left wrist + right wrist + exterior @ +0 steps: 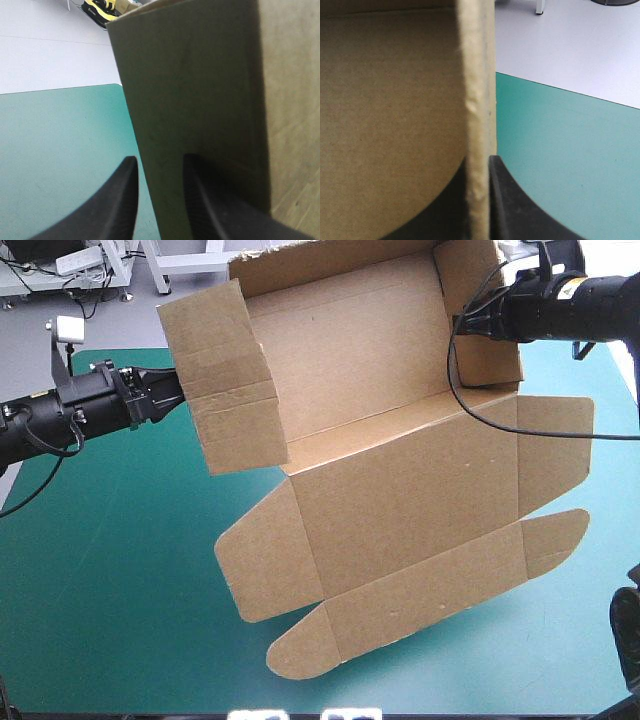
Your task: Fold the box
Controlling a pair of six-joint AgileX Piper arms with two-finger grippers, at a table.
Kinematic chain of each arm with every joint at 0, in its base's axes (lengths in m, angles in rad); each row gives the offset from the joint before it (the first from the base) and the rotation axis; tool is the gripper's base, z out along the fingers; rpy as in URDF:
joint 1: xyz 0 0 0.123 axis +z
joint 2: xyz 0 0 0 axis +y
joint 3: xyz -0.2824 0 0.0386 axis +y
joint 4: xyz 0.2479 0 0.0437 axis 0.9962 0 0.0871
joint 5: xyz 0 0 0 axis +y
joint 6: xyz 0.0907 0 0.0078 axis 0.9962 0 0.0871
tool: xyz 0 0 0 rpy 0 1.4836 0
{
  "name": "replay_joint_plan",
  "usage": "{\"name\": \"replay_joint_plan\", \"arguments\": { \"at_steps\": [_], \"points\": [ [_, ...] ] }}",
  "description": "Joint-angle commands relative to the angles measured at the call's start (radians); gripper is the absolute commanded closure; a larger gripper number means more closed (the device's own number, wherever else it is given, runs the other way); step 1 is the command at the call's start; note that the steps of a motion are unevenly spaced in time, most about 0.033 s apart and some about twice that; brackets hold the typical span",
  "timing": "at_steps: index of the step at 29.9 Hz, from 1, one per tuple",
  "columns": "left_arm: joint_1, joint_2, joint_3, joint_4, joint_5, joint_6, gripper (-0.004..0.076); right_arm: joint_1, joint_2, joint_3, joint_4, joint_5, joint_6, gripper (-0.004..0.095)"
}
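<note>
The brown box (400, 490) is held up over the table, tilted, between both arms. Its far half forms an open tray with raised walls. The lid panel and its rounded flaps (310, 640) slope down toward the table's front edge. My left gripper (183, 395) is partly open around the tray's left end wall; in the left wrist view the board (200, 90) runs down between the black fingers (127, 195) of that gripper (159, 167). My right gripper (462, 325) is shut on the right end wall, whose pale cut edge (480, 100) stands between its fingers (512, 205).
The teal-green cover (100, 590) shows bare to the left of the box and in front of it. Grey floor lies beyond the table's far edge (110, 350). The lid's lowest flap hangs close above the cover near the front edge.
</note>
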Motion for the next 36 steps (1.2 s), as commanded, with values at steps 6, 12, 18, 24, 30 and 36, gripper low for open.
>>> {"name": "replay_joint_plan", "arguments": {
  "at_steps": [6,12,18,24,30,36],
  "points": [
    [-0.008,-0.052,-0.031,-0.131,0.063,-0.012,0.0408,-0.007,-0.004,-0.022,0.041,-0.087,0.027,0.0906],
    [-0.008,-0.052,-0.031,-0.131,0.063,-0.024,0.0408,0.007,0.011,-0.022,0.039,-0.092,0.029,0.0906],
    [-0.020,-0.052,-0.031,-0.128,0.063,-0.024,0.0408,0.050,0.028,-0.022,0.039,-0.114,0.029,0.0906],
    [-0.020,-0.052,-0.031,-0.115,0.063,-0.024,0.0408,0.077,0.034,-0.022,0.047,-0.135,0.036,0.0906],
    [-0.020,-0.052,-0.031,-0.110,0.034,-0.024,0.0408,0.091,0.035,-0.022,0.041,-0.136,0.063,0.0906],
    [-0.020,-0.052,-0.031,-0.036,-0.043,-0.024,0.0408,0.125,0.035,-0.022,-0.017,-0.143,0.105,0.0906]
  ]
}}
